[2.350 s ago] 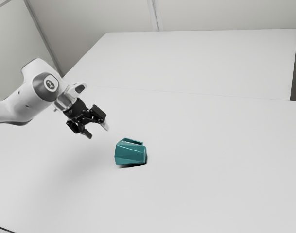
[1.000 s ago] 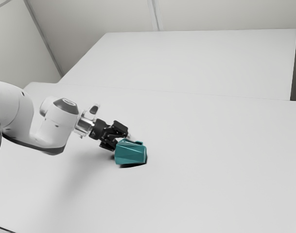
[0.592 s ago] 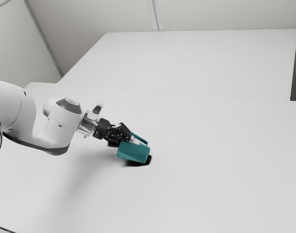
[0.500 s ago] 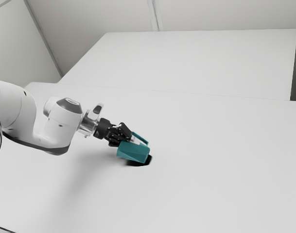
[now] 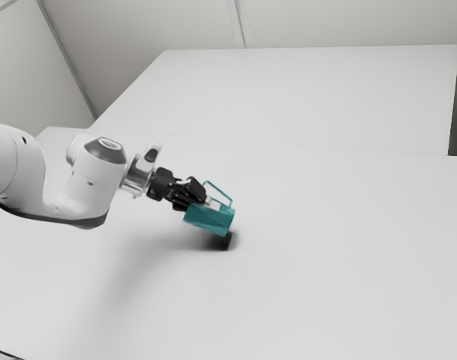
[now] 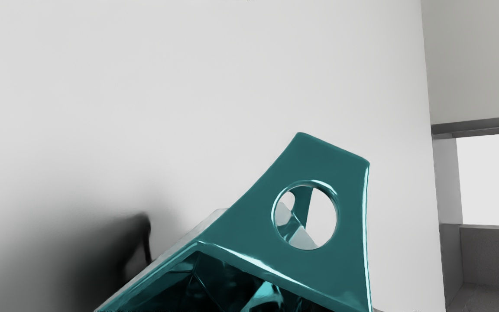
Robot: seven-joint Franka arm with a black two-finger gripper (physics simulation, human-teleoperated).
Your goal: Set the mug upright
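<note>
- In the exterior view, 12 at its top, the white tabletop (image 5: 326,262) spreads across the scene, with a second white surface (image 5: 311,94) beyond it toward 12 and 1 o'clock.
- The white arm (image 5: 89,184) enters from 9 o'clock and reaches toward the middle, its hand angled toward 4 o'clock.
- The teal mug (image 5: 208,219) is just below and to the 7 o'clock side of the view's centre, raised off the tabletop and not upright: its body lies tipped, its long axis running roughly from 10 to 4 o'clock. The wrist view looks into its dark hollow.
- The black gripper (image 5: 208,203) is closed on the mug, carrying it, and meets it from about 10 o'clock.
- The mug's shadow (image 5: 220,241) falls on the tabletop at about 5 o'clock from its body.
- The handle (image 5: 218,190) stands out from the body toward 1 o'clock.
</note>
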